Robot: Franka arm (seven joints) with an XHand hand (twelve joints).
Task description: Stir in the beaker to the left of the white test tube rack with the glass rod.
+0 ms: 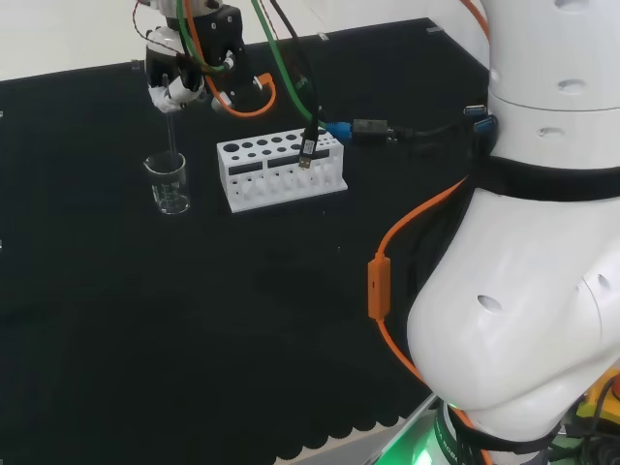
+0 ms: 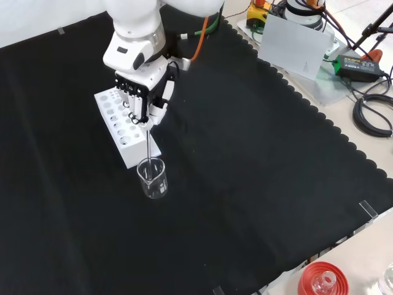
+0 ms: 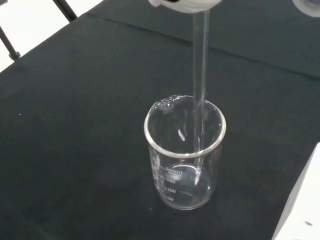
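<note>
The black and white robot hand [image 1: 184,73], at the upper left of the head view, had its fingers curled round the top of a thin clear glass rod [image 1: 171,131] and held it upright. The rod's lower end reached down inside the small clear glass beaker [image 1: 169,182], which stood on the black cloth tabletop [image 1: 194,329] just left of the white test tube rack [image 1: 281,170] in that view. In the wrist view the tip sat near the beaker's floor, and I could make out no liquid. The rod was already in, so the stirring itself seemed under way or about to begin. White graduation marks ran up the beaker wall, too small to read safely
</note>
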